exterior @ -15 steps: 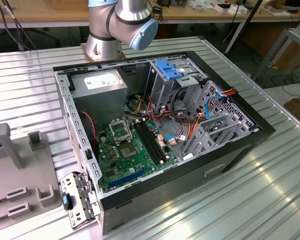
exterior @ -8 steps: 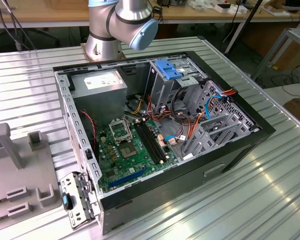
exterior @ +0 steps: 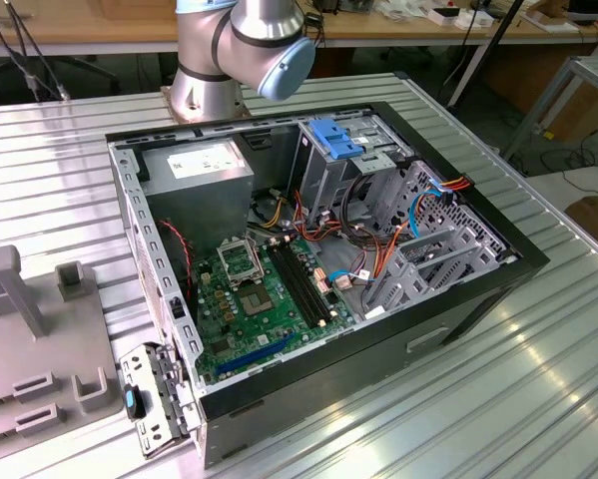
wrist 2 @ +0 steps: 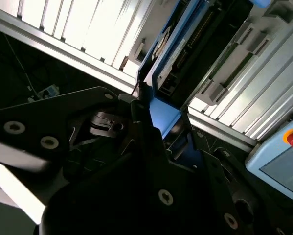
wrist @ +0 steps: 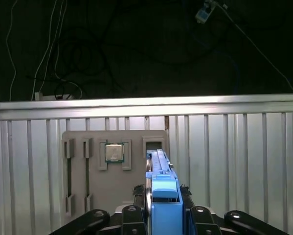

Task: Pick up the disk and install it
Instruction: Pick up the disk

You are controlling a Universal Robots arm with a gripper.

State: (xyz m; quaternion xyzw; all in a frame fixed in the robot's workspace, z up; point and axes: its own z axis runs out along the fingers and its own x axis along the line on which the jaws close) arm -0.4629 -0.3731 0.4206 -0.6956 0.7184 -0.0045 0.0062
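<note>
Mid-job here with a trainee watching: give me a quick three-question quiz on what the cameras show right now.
1. True or false: in the first wrist view, the gripper is shut on the disk, which stands on edge.
2. Which item sits in the grey tray beside the disk? A) a processor chip B) a cooling fan C) a screwdriver
3. Fill the gap: in the exterior view, the computer case lies on the ribbed metal table with its side ___, motherboard exposed.

Key: 1 true; 2 A; 3 open.
</note>
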